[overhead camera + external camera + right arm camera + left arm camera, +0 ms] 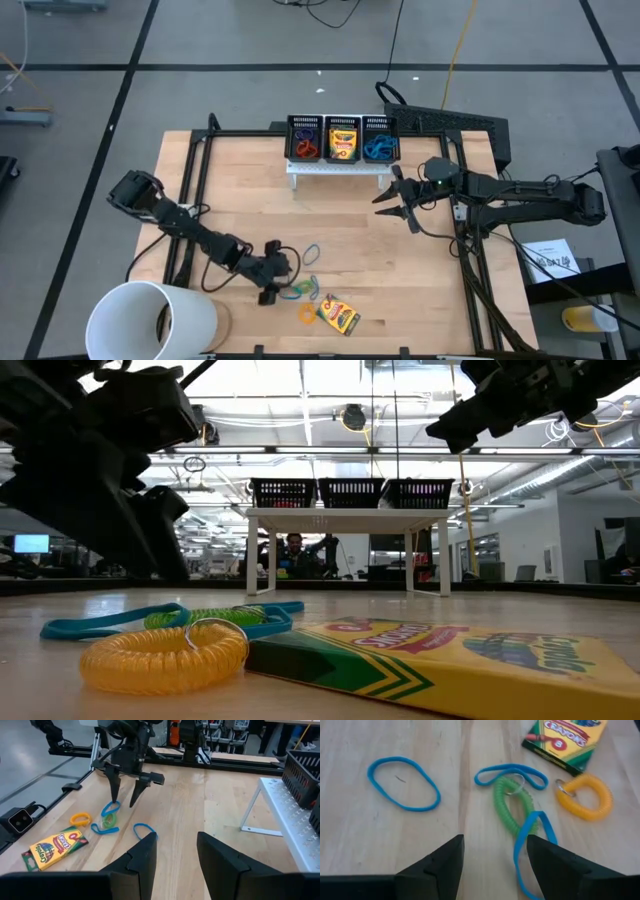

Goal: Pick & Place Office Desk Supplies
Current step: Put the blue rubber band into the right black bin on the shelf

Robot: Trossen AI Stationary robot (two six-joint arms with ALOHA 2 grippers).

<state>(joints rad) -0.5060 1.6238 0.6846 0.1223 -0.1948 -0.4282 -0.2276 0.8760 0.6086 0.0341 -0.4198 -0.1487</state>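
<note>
An open workshop with ceiling lights and distant desks lies beyond a pale wooden bench (420, 290) framed by black rails, and a person sits far off behind the small white stand (338, 167) at the bench's back edge. On that stand three black mesh bins (342, 138) sit side by side: the left one holds purple and orange-red bands, the middle a crayon box, the right blue bands. A large white cup (150, 322) stands at the near left corner. The remaining supplies are clustered near the front edge: a crayon box (338, 316) lying flat, an orange coil loop (306, 314) just beside it, a green coil loop (512, 805) tangled with blue rubber bands (510, 774), and one blue band (312, 255) lying apart. The left tool (276, 272) hangs low over this cluster with its jaws spread and nothing between them; one blue band (530, 850) runs along the inner edge of one finger, its long axis roughly in line with the fingers, so it looks like the likeliest pick and a slight shift sideways would probably bracket it. The right tool (398, 198) hovers high near the stand, well apart from the cluster, jaws part open and empty, so the left arm is plainly the nearer one.
</note>
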